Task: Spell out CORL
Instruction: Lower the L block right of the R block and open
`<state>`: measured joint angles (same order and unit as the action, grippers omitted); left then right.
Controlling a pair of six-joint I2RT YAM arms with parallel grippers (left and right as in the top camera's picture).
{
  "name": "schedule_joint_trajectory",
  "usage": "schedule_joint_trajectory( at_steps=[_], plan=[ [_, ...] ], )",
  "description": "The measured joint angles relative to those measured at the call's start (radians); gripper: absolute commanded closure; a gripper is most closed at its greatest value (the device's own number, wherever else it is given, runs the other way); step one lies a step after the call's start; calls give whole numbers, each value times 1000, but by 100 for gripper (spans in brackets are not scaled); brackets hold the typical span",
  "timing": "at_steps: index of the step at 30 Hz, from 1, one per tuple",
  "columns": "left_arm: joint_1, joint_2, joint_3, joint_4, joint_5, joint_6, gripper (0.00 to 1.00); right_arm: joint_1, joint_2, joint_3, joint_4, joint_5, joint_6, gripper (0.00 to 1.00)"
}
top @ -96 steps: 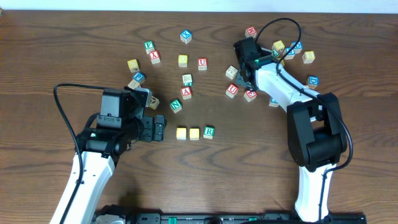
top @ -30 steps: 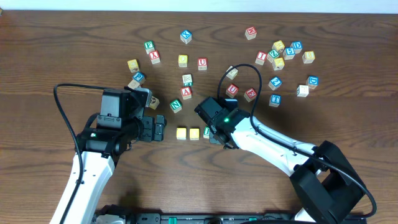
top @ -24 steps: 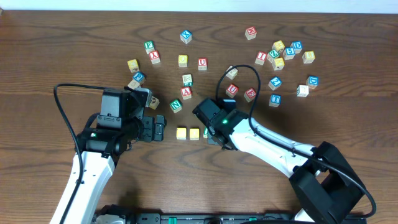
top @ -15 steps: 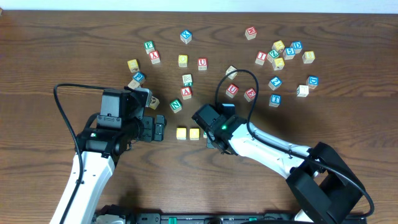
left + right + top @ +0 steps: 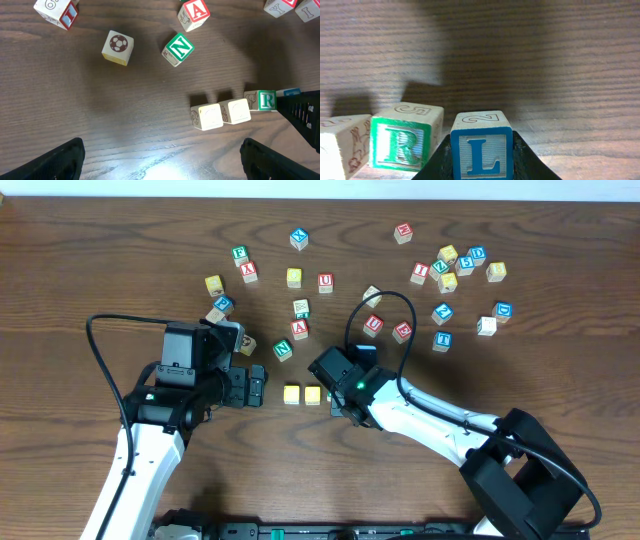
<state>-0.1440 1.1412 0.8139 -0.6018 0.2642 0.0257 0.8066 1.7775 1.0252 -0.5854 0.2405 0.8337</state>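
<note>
Near the centre of the tabletop point(image 5: 100, 260), a row of cubes runs from 9 o'clock to 3 o'clock: the first yellow cube point(image 5: 207, 117), the second yellow cube point(image 5: 236, 111) and then the R cube point(image 5: 263, 100), each close against the next. At the 3 o'clock side of the R cube stands the L cube point(image 5: 481, 150), just beside it with a thin gap. The right pincer point(image 5: 482, 162) is clenched on it, one finger on each side; I cannot tell whether the cube already rests on the wood. I judge the word nearly complete: three cubes are placed and the fourth is at its place. What is left is to let it go and take the arm away. The left pincer point(image 5: 161, 150) is released and holds nothing, at 9 o'clock of the row. As for writing, a green R and a blue L can be read, with a 2 on a side face of the L cube and something like a 5 on a side face of the R cube. The marks on the yellow cubes are too faint to read, so C and O cannot be confirmed. Toward 12 o'clock from the row lie a green N cube point(image 5: 178, 48) and a red A cube point(image 5: 194, 12), not needed for the word.
</note>
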Motion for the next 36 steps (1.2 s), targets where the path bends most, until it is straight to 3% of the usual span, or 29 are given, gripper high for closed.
schedule_joint_trajectory(
  at_steps=[8,30,36],
  plan=[
    [0,0,0,0,0,0,2,0,0,0,7,3,0,98],
    [0,0,0,0,0,0,2,0,0,0,7,15,1,72],
    [0,0,0,0,0,0,2,0,0,0,8,18,4,71]
  ],
)
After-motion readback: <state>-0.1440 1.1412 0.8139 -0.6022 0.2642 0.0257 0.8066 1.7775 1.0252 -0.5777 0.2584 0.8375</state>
